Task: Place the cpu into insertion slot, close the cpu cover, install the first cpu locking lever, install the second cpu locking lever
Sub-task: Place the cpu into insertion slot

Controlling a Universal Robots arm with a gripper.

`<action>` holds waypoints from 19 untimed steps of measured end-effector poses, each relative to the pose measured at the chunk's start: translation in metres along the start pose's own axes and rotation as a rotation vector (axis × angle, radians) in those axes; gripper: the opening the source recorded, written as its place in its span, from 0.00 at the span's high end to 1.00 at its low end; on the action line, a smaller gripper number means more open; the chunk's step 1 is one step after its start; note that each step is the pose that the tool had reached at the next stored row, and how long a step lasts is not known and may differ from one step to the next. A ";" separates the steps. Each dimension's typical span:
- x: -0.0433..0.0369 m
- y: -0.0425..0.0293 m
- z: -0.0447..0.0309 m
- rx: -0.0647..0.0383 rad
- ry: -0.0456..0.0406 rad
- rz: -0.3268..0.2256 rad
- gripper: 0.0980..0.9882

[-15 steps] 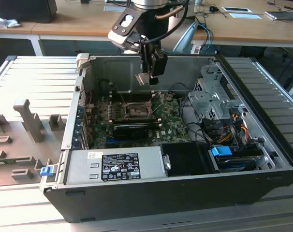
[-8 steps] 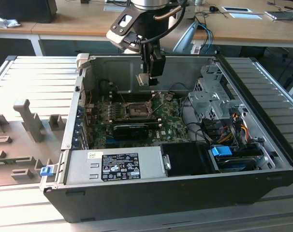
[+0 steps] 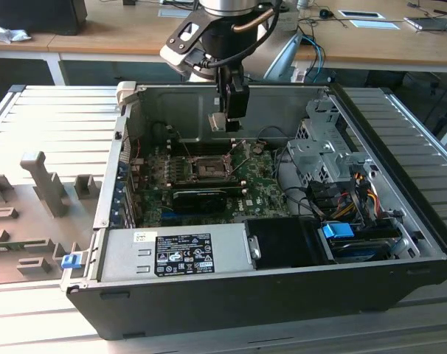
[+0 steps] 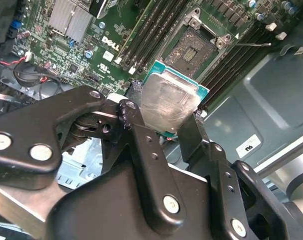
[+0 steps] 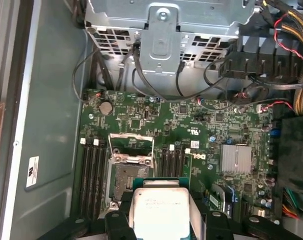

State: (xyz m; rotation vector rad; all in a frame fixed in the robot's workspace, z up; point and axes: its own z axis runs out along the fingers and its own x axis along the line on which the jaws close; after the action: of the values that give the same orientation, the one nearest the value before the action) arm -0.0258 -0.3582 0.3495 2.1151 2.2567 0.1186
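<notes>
My gripper [image 3: 222,124] hangs inside the open computer case, above the green motherboard [image 3: 257,181], shut on the cpu [image 3: 218,120]. In both wrist views the cpu [image 4: 169,102] [image 5: 159,210] is a square chip with a silver-grey top, clamped by its edges between the black fingers [image 4: 134,117] [image 5: 116,222]. The insertion slot [image 3: 206,168] [image 4: 194,47] [image 5: 127,175] lies below it on the board, dark centre exposed. The cpu cover [image 5: 130,146] stands raised at one side of the slot. The chip is held apart from the slot.
Black memory slots [image 5: 94,175] flank the socket. A long black finned card [image 3: 209,195] lies just in front of it. A grey power supply [image 3: 175,252] fills the case's front. At the exterior view's right are the drive cage [image 3: 319,151] and cable bundles [image 3: 341,195]. A small heatsink [image 5: 236,159] is nearby.
</notes>
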 end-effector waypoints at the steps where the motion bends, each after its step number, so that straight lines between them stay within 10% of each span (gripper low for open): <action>1: 0.0000 0.0000 0.0001 0.000 -0.0007 0.008 0.51; 19: 0.0000 -0.0003 0.0031 -0.003 -0.0133 0.152 0.51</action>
State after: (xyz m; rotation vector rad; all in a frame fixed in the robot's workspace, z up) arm -0.0258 -0.3582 0.3465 2.2769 2.0853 0.1126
